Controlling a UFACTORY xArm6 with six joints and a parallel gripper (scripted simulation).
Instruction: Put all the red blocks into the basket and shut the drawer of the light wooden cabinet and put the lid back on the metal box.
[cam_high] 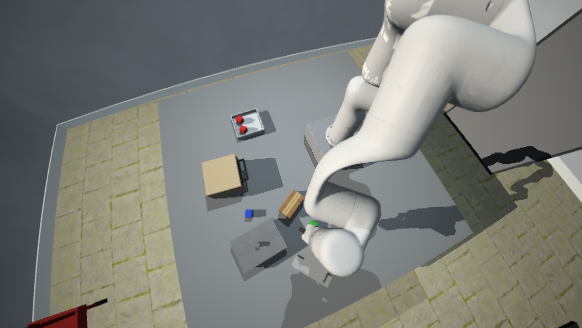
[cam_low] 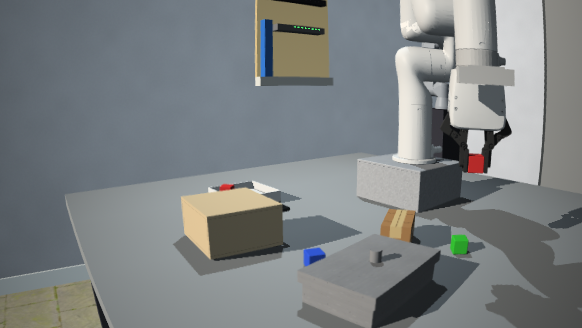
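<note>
My gripper (cam_low: 475,161) is shut on a red block (cam_low: 475,163) and holds it high above the table, to the right of the arm's grey base (cam_low: 407,181). In the overhead view the arm hides the gripper and the block. The white basket (cam_high: 247,124) at the back holds two red blocks (cam_high: 241,124); it also shows in the side view (cam_low: 247,188) behind the cabinet. The light wooden cabinet (cam_high: 223,175) has its drawer shut. The metal box (cam_low: 369,277) stands at the front with its lid and knob (cam_low: 375,256) on top.
A blue block (cam_low: 313,256) lies between the cabinet and the metal box. A green block (cam_low: 459,244) and a small brown cardboard box (cam_low: 398,224) lie near the metal box's far side.
</note>
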